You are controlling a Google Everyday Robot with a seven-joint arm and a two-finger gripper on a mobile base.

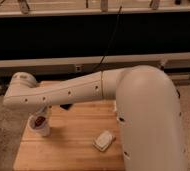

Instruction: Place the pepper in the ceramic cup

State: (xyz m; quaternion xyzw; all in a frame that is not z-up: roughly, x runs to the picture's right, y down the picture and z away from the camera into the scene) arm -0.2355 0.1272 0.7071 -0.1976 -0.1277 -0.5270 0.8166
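Observation:
The white ceramic cup stands on the left part of the wooden table. The dark red pepper shows in the cup's mouth. My white arm reaches from the right across the table to the left. The gripper hangs under the arm's left end, just above the cup's right rim, and is largely hidden by the arm.
A small pale flat object lies on the table to the right of the cup. A small dark thing shows under the arm. A dark counter front runs behind the table. Speckled floor lies to the left.

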